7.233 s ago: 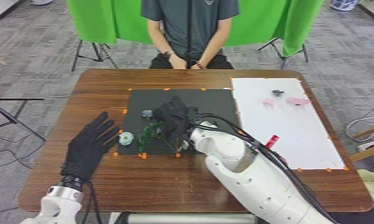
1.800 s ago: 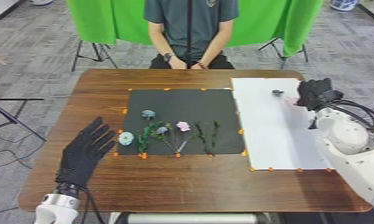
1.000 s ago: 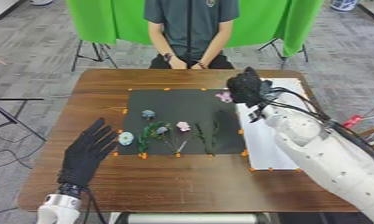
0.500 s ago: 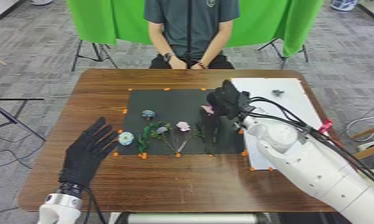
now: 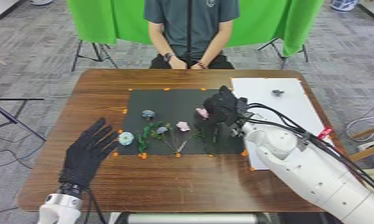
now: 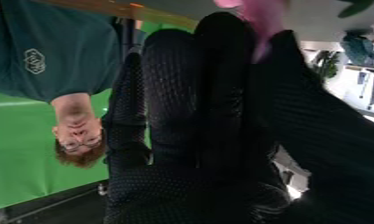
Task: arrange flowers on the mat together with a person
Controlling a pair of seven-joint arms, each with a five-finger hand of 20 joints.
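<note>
Right hand: above the right part of the mat, thumb and fingers closed in a pinch on a pink flower, the arm coming in from the lower right (image 5: 222, 107)
Held pink flower: touching the right hand, its petals sticking out past the glove on the side toward the middle of the mat (image 5: 202, 113)
Grip in the wrist view: pink petals sit at the tips of the fingers and thumb, with pink running down between them (image 6: 264, 22)
Height of the held flower: cannot tell whether it touches the mat
Left hand: at the left of the mat, fingers straight and spread, nothing in it, well apart from the held flower (image 5: 87, 152)
Second pink flower: on the mat, left of the right hand and nearer the robot than the held one (image 5: 183, 126)
Grey-blue flower (image 5: 148, 114): on the mat's left part, well apart from the right hand
Pale blue flower: at the mat's left edge, just beside the left hand's fingertips (image 5: 126, 138)
Green sprig: on the mat, between the pale blue flower and the second pink flower (image 5: 143, 141)
Dark mat: under all these flowers (image 5: 170, 100)
White sheet: right of the mat, partly behind the right arm (image 5: 259, 90)
Small dark flower: on the white sheet, beyond the right hand and to its right, apart from it (image 5: 278, 92)
</note>
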